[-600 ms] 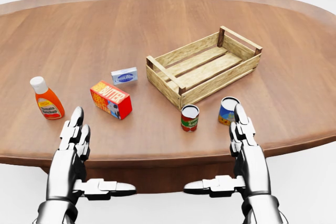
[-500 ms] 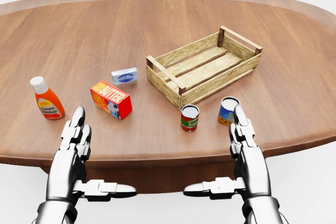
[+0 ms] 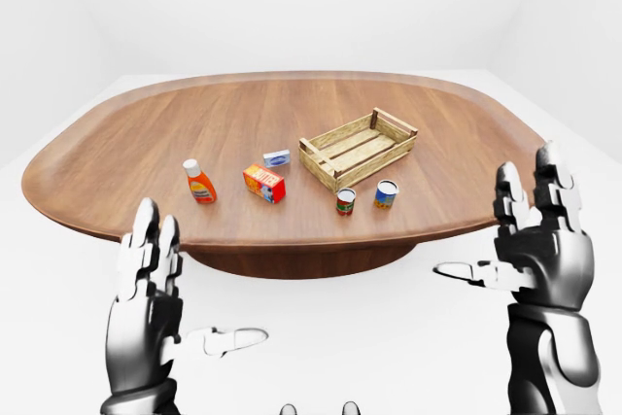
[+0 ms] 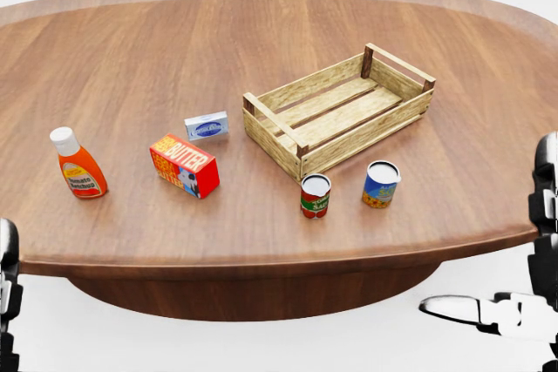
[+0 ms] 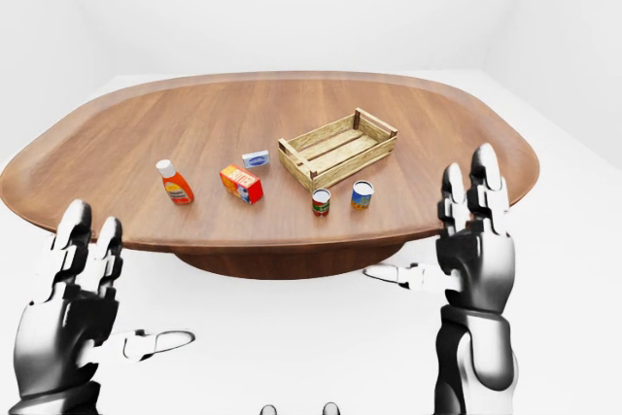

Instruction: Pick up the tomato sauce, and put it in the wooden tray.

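The tomato sauce [image 4: 315, 196], a small can with a red and green label, stands upright on the wooden table [image 4: 261, 41] just below the near corner of the wooden tray [image 4: 338, 111]. The slatted tray holds nothing. My left hand [image 3: 190, 284] is open, fingers pointing up, low at the left of the left-eye view and off the table. My right hand [image 3: 486, 216] is open too, raised at the right beside the table's edge. Neither hand touches anything. In the head view only their edges show, the right hand [image 4: 532, 294] at the right border.
A blue-labelled can [image 4: 381, 184] stands right of the tomato sauce. A red butter box [image 4: 184, 165], a small pale blue box [image 4: 207, 125] and an orange ketchup bottle [image 4: 78, 164] sit to the left. White floor surrounds the table.
Both hands have swung apart, from the bottom middle of the head view out to its left and right borders. The things on the table have not moved.
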`<state>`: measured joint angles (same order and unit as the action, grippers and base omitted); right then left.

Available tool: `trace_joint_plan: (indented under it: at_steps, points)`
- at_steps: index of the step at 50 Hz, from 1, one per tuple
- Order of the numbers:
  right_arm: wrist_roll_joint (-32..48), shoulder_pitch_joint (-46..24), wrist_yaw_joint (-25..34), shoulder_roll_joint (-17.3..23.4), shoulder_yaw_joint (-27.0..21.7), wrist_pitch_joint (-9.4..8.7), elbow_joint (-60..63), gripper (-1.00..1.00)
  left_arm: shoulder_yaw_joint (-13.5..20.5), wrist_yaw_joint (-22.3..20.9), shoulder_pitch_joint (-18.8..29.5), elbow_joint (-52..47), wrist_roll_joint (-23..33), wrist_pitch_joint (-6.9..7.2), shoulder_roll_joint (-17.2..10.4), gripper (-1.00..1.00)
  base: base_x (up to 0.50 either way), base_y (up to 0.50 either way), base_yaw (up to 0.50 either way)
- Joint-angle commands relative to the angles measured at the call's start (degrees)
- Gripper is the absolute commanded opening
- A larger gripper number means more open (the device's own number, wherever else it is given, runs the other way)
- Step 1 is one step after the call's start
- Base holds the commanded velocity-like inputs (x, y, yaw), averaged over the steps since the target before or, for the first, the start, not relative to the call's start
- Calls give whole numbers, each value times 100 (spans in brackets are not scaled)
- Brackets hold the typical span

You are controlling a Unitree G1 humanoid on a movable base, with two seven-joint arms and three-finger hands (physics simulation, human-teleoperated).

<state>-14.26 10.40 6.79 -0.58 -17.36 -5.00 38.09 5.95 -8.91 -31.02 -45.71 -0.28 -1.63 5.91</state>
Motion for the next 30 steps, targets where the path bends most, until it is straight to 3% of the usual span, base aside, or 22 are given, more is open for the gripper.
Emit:
trace_joint_plan:
  at_steps: [1, 20, 30]
  points:
    - [-299, 274, 263, -182, -505, 0, 1007, 100, 311, -669, -742, -1118, -75, -139, 579, 100, 0, 0, 0]
    - [114, 472, 480, -306, -190, 0, 958, 100, 416, -721, -572, -1022, -190, -29, 537, 100, 0, 0, 0]
    - [-11, 527, 670, -325, -252, 0, 1024, 100, 452, -790, -536, -1028, -195, -3, 586, 100, 48, 0, 0]
